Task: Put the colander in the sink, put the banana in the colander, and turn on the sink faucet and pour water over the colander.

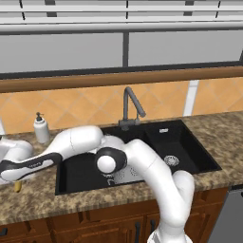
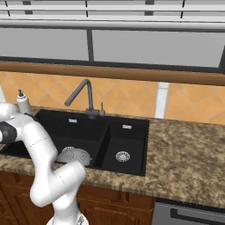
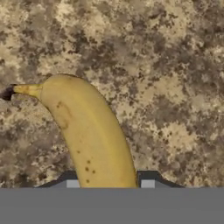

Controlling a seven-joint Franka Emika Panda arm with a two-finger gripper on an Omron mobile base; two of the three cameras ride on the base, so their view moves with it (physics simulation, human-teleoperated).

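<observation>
Banana on the counter, colander in the sink.

The banana [image 3: 89, 131] — yellow, freckled, curved, with a dark-tipped stem — lies flat on the speckled brown counter, left of the sink [image 1: 190, 142]. The colander [image 2: 74, 156] — silver, dotted with holes — sits in the black sink's larger basin. The dark grey gooseneck faucet [image 1: 130, 107] stands behind the basins, spout angled.

The rendered kitchen was evenly and brightly lit, with no clear single source and no glare on the speckled counter [image 1: 42, 199]. The black sink [image 1: 190, 147] stayed dark, its basins showing little shading, and only a soft shadow lay under the arm near the counter's left edge. In the hand view the banana [image 3: 92, 135] looked slightly soft and pixelated, without edge distortion.
</observation>
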